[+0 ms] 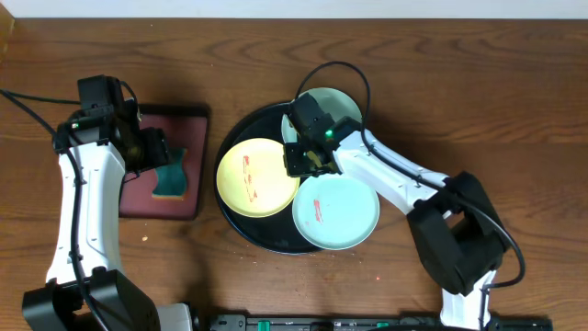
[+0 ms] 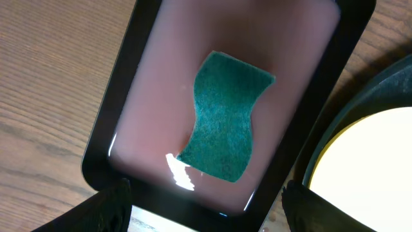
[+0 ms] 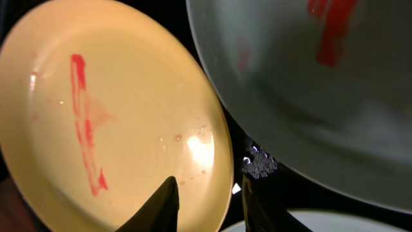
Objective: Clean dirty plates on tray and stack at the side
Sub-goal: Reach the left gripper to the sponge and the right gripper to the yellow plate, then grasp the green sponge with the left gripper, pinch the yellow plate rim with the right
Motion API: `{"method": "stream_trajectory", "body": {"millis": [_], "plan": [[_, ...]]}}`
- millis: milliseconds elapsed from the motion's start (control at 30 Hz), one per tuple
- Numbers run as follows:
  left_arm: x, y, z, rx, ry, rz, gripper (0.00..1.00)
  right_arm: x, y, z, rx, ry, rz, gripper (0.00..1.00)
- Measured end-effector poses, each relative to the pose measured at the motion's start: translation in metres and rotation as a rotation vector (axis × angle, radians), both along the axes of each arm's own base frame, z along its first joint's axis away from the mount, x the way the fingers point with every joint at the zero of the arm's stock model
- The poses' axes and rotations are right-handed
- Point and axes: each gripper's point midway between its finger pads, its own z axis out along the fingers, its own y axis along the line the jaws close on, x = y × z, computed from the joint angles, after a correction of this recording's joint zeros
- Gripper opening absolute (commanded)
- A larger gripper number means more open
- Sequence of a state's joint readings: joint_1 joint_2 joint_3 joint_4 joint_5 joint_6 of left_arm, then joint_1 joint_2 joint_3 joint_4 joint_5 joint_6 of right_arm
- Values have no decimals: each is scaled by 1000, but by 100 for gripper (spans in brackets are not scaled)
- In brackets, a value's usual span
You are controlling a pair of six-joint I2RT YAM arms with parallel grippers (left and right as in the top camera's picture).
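Observation:
The black tray [image 1: 241,225] holds three plates. The yellow plate [image 1: 257,176] with red smears lies at its left. One aqua plate [image 1: 335,211] with a red mark lies at the front right. The other aqua plate [image 1: 335,103] lies at the back, partly under my right arm. My right gripper [image 1: 303,164] is open and low, its fingers [image 3: 209,203] straddling the yellow plate's [image 3: 116,122] right rim. The smeared aqua plate [image 3: 309,84] is just beside it. My left gripper [image 1: 152,152] is open and empty [image 2: 206,216] above a green sponge [image 2: 225,119].
The green sponge [image 1: 170,175] lies in a maroon rectangular tray [image 1: 147,204] left of the black tray. The maroon tray [image 2: 161,71] looks wet. The black tray's rim [image 2: 360,96] and the yellow plate [image 2: 367,161] show at the right of the left wrist view.

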State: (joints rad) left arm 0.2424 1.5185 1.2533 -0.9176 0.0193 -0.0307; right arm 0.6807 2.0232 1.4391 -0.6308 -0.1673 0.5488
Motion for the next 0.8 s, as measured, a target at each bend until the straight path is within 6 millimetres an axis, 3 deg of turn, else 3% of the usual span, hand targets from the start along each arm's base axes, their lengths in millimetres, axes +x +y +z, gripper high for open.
{"method": "stream_trajectory", "body": {"millis": [300,467,800], "plan": [[0,0,0,0,0,0,75,-1,-2,-26,-47,21,-11,20],[0,0,-5,-2,16,-4,75,2,-1,-32,-49,22,-16,1],[7,2,-55,-16,147,-86,69,2,0,-32,-45,22,-21,1]]}}
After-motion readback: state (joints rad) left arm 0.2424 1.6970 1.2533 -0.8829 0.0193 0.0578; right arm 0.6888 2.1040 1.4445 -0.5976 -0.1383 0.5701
